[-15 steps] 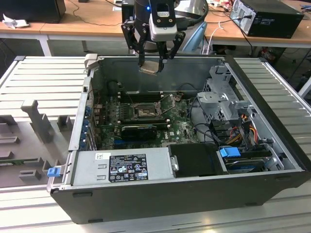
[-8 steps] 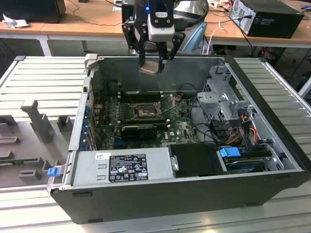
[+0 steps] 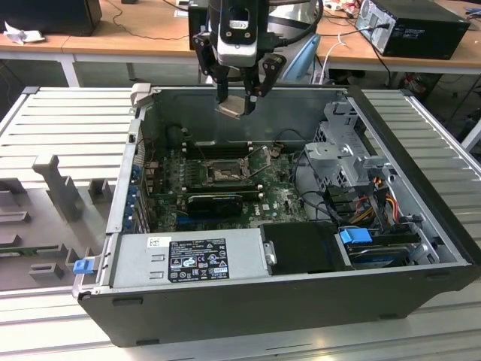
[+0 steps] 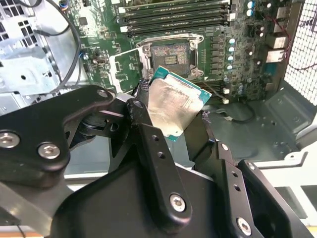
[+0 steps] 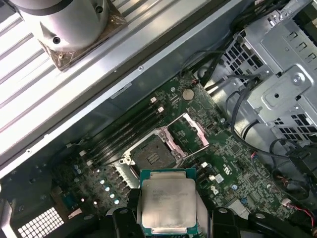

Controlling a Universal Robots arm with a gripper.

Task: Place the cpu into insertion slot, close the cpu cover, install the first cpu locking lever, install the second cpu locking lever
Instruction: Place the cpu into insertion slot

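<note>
Open computer case (image 3: 301, 308) lying on ribbed grey table (image 3: 68, 120). Power supply (image 3: 192, 257) sitting along its near wall, black card (image 3: 214, 203) lying beyond. Drive cage (image 3: 342, 154) standing toward exterior view's right. Second computer (image 3: 421, 26) resting on bench (image 3: 135, 41).

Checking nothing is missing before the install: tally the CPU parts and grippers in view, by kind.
gripper: 1
cpu: 1, held in the gripper above the open case
insertion slot: 1, empty
cpu cover: 1, swung open
Total: 4
</note>
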